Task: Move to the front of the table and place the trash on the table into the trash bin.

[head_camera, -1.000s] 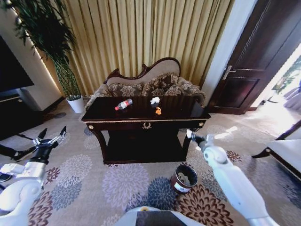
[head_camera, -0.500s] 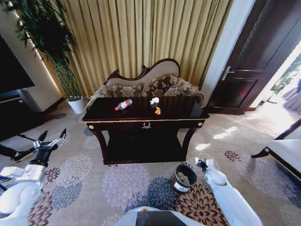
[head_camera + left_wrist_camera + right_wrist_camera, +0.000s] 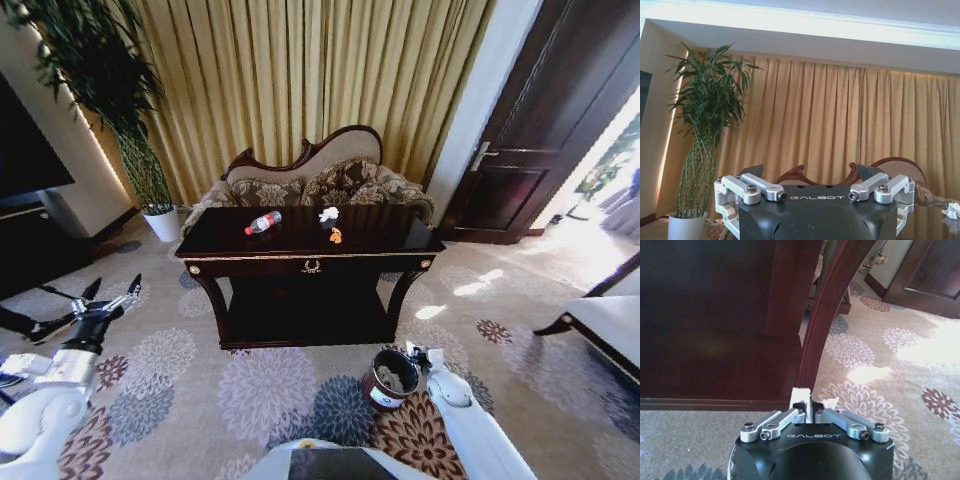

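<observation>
**Right gripper low beside the bin, carrying a white scrap**

Head view: the right gripper [image 3: 418, 356] hangs low over the carpet, just to the right of the trash bin [image 3: 389, 379], whose open mouth lies a short way to its left and slightly nearer the robot. The bin stands on the floor in front of the desk [image 3: 310, 245], near its right leg. On the desk top lie the bottle [image 3: 263, 222], its long axis running left-near to right-far, the crumpled white paper [image 3: 329, 214] and the orange scrap [image 3: 336, 236] just in front of it. The left gripper [image 3: 107, 300] is held out at the far left, well apart from desk and bin, so the right arm is much the nearer to the bin. Against the picture of a second ago, the right gripper has dropped from desk-edge height to bin height and drawn in toward the bin; the left arm and the litter on the desk are unchanged.

Left wrist view: the left gripper [image 3: 810, 172] is spread wide, empty, facing the curtain and the plant [image 3: 702, 135].

Right wrist view: the right gripper [image 3: 807, 401] is pressed together on a small white piece [image 3: 801, 394], with the curved desk leg [image 3: 817, 335] just beyond.
</observation>
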Tool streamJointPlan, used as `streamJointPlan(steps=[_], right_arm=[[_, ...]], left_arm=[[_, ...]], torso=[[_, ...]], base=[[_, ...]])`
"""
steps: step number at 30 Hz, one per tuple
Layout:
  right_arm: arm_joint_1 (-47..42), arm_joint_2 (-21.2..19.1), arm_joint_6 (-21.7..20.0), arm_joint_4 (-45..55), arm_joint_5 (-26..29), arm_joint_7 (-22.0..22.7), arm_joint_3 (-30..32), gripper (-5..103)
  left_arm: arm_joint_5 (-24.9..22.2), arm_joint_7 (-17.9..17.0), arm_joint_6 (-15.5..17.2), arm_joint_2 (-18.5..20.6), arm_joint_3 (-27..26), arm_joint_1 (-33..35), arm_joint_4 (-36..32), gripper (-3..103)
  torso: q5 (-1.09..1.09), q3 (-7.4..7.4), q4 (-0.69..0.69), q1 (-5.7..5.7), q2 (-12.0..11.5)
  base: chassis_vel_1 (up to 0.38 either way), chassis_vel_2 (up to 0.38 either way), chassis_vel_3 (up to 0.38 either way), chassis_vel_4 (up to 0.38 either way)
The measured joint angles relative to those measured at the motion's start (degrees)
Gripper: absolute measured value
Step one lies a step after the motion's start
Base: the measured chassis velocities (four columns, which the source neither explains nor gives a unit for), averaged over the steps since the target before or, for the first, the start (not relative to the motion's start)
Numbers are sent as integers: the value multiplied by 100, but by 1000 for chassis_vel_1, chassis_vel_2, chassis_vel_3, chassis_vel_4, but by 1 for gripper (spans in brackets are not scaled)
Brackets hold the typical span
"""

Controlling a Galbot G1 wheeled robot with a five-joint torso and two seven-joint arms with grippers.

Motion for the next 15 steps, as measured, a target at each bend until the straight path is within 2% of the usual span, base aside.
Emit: streamJointPlan(steps=[2,3,6,7,10,12,14,15], right_arm=[[1,12,7,4,-16,56,-7,17],[1,12,7,4,-16,56,-7,17],[0,22,18,23,-48,82,-11,33],[0,22,18,23,-48,82,-11,33],[16,21,60,4,-62,119,-4,50],[18,12,103,35,-32,153,6,50],[53,1,308,228,255,238,67,61],[53,1,308,228,255,238,67,61]], left_arm=[[-1,12,-8,-15,-26,27,-4,100],[-1,12,-8,-15,-26,27,-4,100],[2,51,-22,-23,-48,34,-3,100],[2,51,-22,-23,-48,34,-3,100],[-4,52,-23,-22,-55,27,-18,100],[-4,50,-23,-21,-56,24,-24,100],[-4,36,-23,-21,-56,7,-43,100],[-4,36,-23,-21,-56,7,-43,100]], torso=[[0,0,0,0,0],[0,0,0,0,0],[0,0,1,0,0],[0,0,1,0,0],[0,0,0,0,0],[1,0,-1,0,0],[1,1,-2,0,0],[1,1,-2,0,0]], base=[[0,0,0,0],[0,0,0,0],[0,0,0,0],[0,0,0,0],[0,0,0,0],[0,0,0,0],[0,0,0,0],[0,0,0,0]])
